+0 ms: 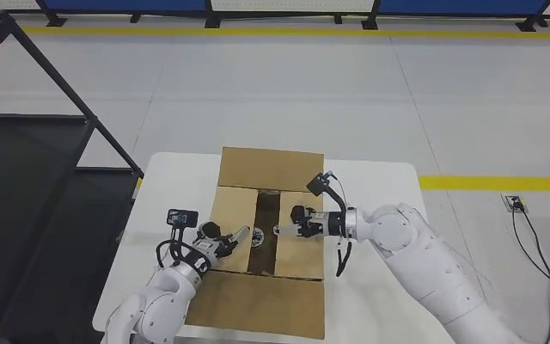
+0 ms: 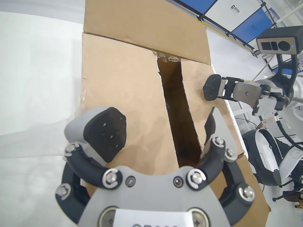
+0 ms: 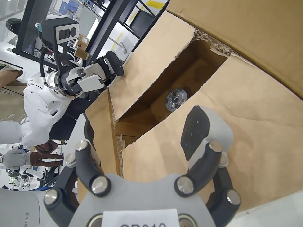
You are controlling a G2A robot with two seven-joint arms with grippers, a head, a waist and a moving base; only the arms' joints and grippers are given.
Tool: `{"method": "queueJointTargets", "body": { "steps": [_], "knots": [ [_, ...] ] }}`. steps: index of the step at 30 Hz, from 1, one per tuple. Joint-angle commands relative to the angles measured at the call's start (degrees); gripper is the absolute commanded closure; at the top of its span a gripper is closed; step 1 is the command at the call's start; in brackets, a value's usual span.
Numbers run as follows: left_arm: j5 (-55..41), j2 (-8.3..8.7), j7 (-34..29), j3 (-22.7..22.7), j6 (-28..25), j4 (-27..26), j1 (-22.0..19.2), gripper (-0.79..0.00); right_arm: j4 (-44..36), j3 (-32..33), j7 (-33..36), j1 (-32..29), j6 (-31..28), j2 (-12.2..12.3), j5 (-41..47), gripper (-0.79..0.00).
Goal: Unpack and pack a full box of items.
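Box (image 1: 268, 168) sitting half-shut on the table (image 1: 378, 185), small metal part (image 3: 176, 99) down inside
Left gripper (image 2: 158, 128) and right gripper (image 3: 142, 133) hang wide open and empty over opposite inner flaps, facing each other across the gap, with the part below them.

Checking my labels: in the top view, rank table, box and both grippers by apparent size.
Largest: table.
Then: box.
Smallest: left gripper and right gripper, which look alike, so unranked.

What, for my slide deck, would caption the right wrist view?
Open right gripper over the parted flaps of a cardboard box, metal part inside, left gripper opposite.
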Motion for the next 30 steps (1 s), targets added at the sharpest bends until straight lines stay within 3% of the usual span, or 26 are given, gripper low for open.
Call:
{"method": "queueJointTargets", "body": {
  "steps": [1,9,15,18,20,30],
  "knots": [
    [-0.52,0.02,0.48,-0.30,0.02,-0.63,0.26,-0.785,-0.54,0.54,-0.37,-0.19,-0.59,0.11,0.02,-0.785],
    [-5.77,0.49,3.24,-6.00,-2.82,-8.24,4.17,-0.785,-2.47,5.22,-1.93,-1.01,-4.78,1.06,4.28,-0.785],
    [-12.42,1.36,3.41,-16.59,-9.58,-12.72,10.08,-0.785,-1.66,7.60,-4.32,-0.56,-4.22,1.45,3.95,-0.785],
    [-15.51,1.84,3.58,-23.56,-15.12,-13.35,14.07,-0.785,-1.66,7.60,-4.32,-0.56,-4.22,1.45,3.95,-0.785],
    [-11.98,2.29,3.52,-28.27,-20.84,-13.91,17.04,-0.785,-1.66,7.60,-4.32,-0.56,-4.22,1.45,3.95,-0.785],
    [-10.27,2.40,3.39,-29.13,-21.94,-13.95,17.57,-0.785,-1.66,7.60,-4.32,-0.56,-4.22,1.45,3.95,-0.785]
  ]
}}
